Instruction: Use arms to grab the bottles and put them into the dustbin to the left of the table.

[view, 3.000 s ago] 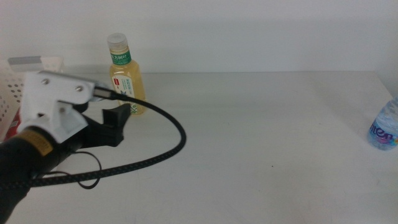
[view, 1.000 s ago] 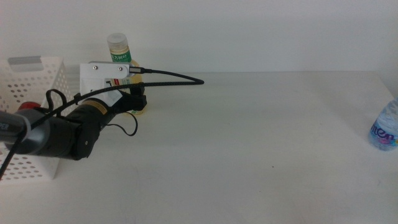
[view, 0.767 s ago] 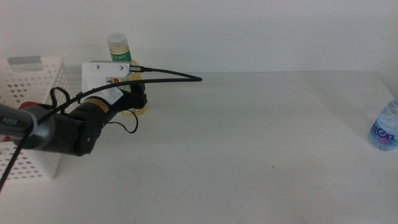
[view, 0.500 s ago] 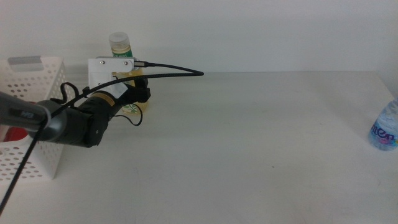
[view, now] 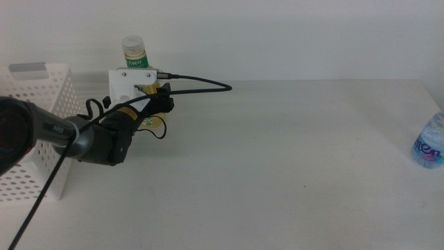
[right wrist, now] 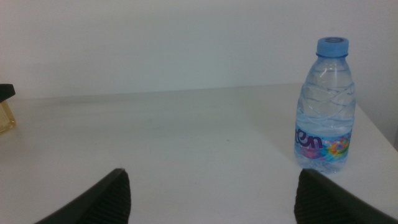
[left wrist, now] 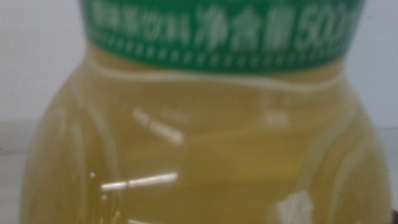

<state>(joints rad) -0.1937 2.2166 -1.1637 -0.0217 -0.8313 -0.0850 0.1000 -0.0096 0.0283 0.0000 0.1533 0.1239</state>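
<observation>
Left hand advanced onto tea bottle beside bin; grip state cannot tell. Right hand spread, idle, near water bottle on tabletop. Risk: off-centre grip topples tea bottle.

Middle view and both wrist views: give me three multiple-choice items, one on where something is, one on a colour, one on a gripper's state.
1. Where is the left gripper?
A. at the tea bottle
B. over the basket
C. by the water bottle

2. What colour is the water bottle's cap?
A. white
B. blue
C. red

3. How does the right gripper stand?
A. shut on the water bottle
B. open, holding nothing
C. shut on the tea bottle

Answers:
1 A: the tea bottle fills the left wrist view.
2 B: the right wrist view shows a blue cap.
3 B: its jaws stand wide apart over bare table.
</observation>
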